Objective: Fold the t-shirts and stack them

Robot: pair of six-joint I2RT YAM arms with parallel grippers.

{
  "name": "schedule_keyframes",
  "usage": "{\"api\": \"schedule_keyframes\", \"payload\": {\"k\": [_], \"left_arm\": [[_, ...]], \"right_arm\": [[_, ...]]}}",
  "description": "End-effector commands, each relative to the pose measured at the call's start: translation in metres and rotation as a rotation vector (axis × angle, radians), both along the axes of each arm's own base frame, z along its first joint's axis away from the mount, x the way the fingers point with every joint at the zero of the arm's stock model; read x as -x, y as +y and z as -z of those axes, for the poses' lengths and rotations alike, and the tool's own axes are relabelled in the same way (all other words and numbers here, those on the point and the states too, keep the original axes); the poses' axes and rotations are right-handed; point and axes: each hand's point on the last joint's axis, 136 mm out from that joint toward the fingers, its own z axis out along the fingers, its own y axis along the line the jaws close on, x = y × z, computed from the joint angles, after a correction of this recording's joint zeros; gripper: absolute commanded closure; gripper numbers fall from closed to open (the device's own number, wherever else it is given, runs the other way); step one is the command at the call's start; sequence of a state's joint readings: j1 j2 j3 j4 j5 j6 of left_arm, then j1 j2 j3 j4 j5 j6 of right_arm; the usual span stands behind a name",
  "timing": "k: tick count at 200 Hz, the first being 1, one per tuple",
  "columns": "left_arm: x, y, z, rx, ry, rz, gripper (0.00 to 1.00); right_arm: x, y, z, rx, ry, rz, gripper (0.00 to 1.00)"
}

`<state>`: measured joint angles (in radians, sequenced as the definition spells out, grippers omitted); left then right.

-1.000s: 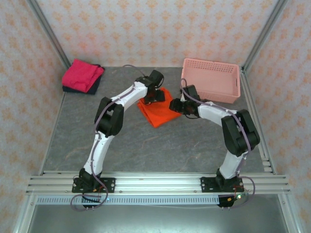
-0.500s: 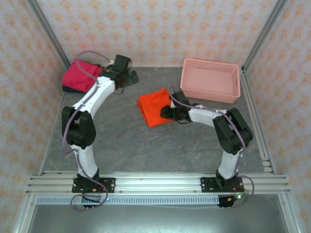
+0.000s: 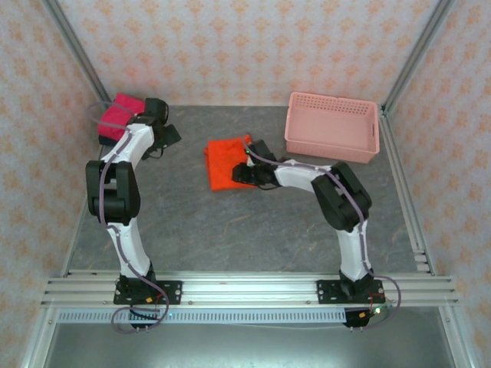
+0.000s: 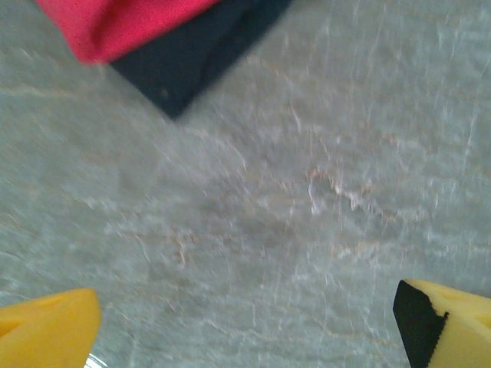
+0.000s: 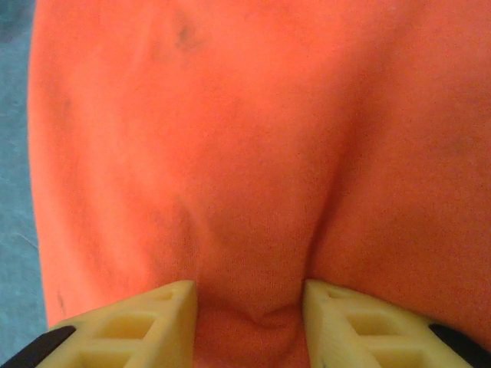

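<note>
dragged left, folded orange t-shirt (image 3: 222, 162) (creased) pinched by right tool (image 5: 249, 295); left tool (image 4: 245, 314) wide.

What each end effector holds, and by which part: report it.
Right end effector pinches the folded bright orange cloth t-shirt by a bunched fold at its edge. Left end effector is open over the grey marbled table, holding nothing.

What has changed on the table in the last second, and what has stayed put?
The left claw came off the bright orange cloth t-shirt, opened wide and swung left, beside the folded magenta-pink cloth t-shirt lying on the dark navy cloth t-shirt. The right claw, pinching the orange cloth, dragged it leftward. That stack and the pink plastic lattice basket stayed put.
</note>
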<state>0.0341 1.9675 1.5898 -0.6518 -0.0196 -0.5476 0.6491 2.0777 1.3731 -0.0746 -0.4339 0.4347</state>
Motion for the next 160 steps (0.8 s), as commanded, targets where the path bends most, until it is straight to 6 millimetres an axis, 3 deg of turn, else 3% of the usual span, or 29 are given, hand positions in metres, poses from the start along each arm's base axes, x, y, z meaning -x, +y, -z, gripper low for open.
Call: {"api": "schedule_keyframes", "payload": {"k": [1, 29, 66, 80, 102, 134, 160], "left_arm": [[0.007, -0.020, -0.002, 0.129, -0.051, 0.002, 0.01], [0.015, -0.028, 0.003, 0.164, -0.067, 0.032, 0.01], [0.013, -0.038, 0.010, 0.154, -0.032, 0.103, 0.00], [0.011, -0.022, 0.009, 0.083, -0.023, 0.097, 0.00], [0.004, 0.023, 0.002, -0.040, -0.005, 0.026, 0.01], [-0.015, 0.074, -0.019, -0.166, -0.015, -0.065, 0.10], [-0.029, 0.095, -0.001, -0.142, 0.046, -0.155, 0.08]], "right_arm": [[-0.002, 0.034, 0.005, -0.017, 0.016, -0.038, 0.58], [-0.008, 0.058, -0.005, -0.050, 0.008, -0.070, 0.58], [-0.008, 0.055, -0.070, -0.133, -0.127, -0.082, 0.51], [-0.004, 0.048, -0.093, -0.158, -0.181, -0.072, 0.46], [0.009, 0.031, -0.111, -0.170, -0.230, -0.055, 0.45], [0.029, 0.011, -0.113, -0.169, -0.240, -0.042, 0.45], [0.033, 0.004, -0.112, -0.169, -0.242, -0.028, 0.45]]}}
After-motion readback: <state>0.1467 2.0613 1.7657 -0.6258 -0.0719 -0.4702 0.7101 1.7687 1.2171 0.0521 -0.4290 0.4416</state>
